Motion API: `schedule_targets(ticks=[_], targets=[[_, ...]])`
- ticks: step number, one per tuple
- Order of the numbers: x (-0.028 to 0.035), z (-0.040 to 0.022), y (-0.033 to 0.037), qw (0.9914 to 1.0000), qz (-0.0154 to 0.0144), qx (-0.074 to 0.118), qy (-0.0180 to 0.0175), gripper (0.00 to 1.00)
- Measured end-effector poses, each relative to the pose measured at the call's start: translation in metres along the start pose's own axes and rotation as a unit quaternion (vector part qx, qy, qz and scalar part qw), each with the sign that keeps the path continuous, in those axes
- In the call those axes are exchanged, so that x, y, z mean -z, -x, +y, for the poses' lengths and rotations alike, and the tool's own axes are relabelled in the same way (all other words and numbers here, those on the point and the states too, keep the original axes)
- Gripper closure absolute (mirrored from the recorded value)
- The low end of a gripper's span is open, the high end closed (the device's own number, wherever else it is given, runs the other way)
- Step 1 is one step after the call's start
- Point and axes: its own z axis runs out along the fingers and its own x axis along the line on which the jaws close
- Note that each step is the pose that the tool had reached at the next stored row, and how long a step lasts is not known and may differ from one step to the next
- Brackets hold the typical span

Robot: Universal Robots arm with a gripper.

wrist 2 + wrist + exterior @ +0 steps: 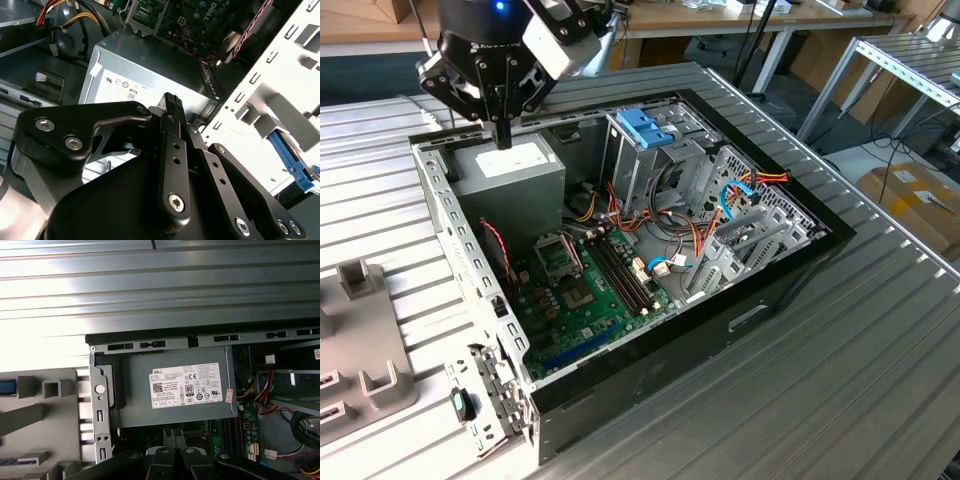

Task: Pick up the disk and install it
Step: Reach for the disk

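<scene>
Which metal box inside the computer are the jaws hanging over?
The grey power supply box with the white label, not the cage with the blue latch.

The end effector hangs just over the grey power box, which blocks the way straight down. Next to it, the tall metal cage and a bunch of wires crowd the case. There is room to reach down over the green board and on the flat desk.

Black claw seen closed tight, tip set over grey power supply box, green motherboard beyond, pale perforated chassis wall alongside.
</scene>
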Motion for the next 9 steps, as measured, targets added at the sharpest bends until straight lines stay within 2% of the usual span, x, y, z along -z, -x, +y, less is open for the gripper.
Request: schedule_targets(ticks=[9], targets=[[0.0001, -0.0005, -0.0061, 1.00000, 0.0000, 0.000, 0.0000, 0.89]])
